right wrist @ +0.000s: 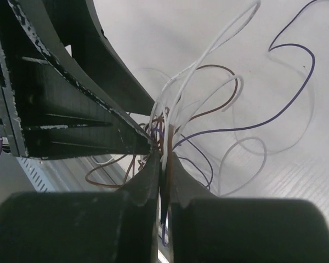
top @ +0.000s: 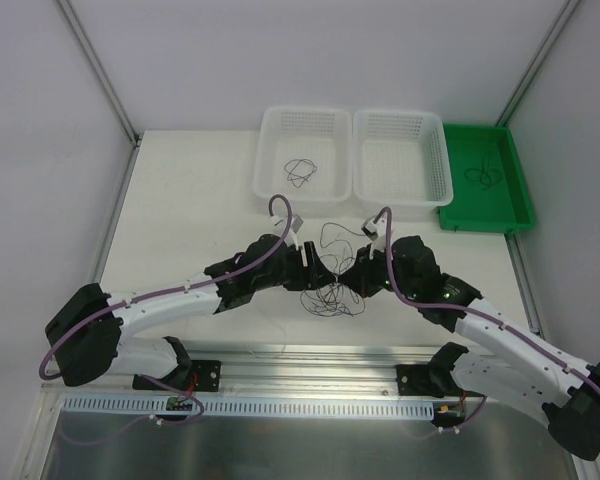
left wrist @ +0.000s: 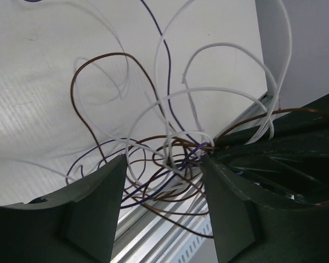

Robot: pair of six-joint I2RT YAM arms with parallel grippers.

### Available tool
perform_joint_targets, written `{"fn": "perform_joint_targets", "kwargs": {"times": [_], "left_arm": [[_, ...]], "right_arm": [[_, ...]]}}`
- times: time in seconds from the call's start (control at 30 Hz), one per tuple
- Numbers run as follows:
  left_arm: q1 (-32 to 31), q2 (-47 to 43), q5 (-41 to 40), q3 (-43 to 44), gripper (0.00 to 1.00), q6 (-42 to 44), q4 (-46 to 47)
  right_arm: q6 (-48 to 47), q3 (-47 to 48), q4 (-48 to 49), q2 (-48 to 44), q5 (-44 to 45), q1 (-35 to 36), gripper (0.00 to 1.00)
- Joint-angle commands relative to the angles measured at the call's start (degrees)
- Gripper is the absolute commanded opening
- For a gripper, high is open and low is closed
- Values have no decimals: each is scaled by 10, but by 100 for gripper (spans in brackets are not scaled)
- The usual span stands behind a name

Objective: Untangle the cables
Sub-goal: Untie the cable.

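Observation:
A tangle of thin white, brown and purple cables point(top: 330, 292) hangs low over the table between my two grippers. In the left wrist view the knot of cables point(left wrist: 175, 147) sits just beyond my left gripper point(left wrist: 164, 161), whose jaws stand apart with loose loops between them and nothing pinched. My left gripper point(top: 323, 272) nearly touches my right gripper point(top: 348, 280) at the table's middle. My right gripper point(right wrist: 163, 157) is shut on a few strands of the cables point(right wrist: 162, 125), which fan out above its tips. Its dark body point(left wrist: 279, 159) fills the right of the left wrist view.
Two white mesh baskets stand at the back: the left basket point(top: 275, 125) holds a single dark wire point(top: 300, 172), the right basket point(top: 435, 150) shows none. A green tray point(top: 515, 165) at the back right holds another wire point(top: 483, 176). An aluminium rail point(top: 310, 352) runs along the near edge.

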Motion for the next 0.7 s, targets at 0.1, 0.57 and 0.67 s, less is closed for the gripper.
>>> {"fn": "perform_joint_targets", "kwargs": {"times": [0.1, 0.57, 0.67], "left_arm": [[-19, 30, 24, 30, 51, -31, 71], [-26, -16, -19, -14, 0, -19, 73], [-15, -73, -60, -37, 0, -6, 36]], "right_arm": [[-6, 0, 59, 21, 16, 20, 1], [-8, -3, 0, 17, 137, 23, 6], [4, -2, -57, 3, 220, 9, 7]]}}
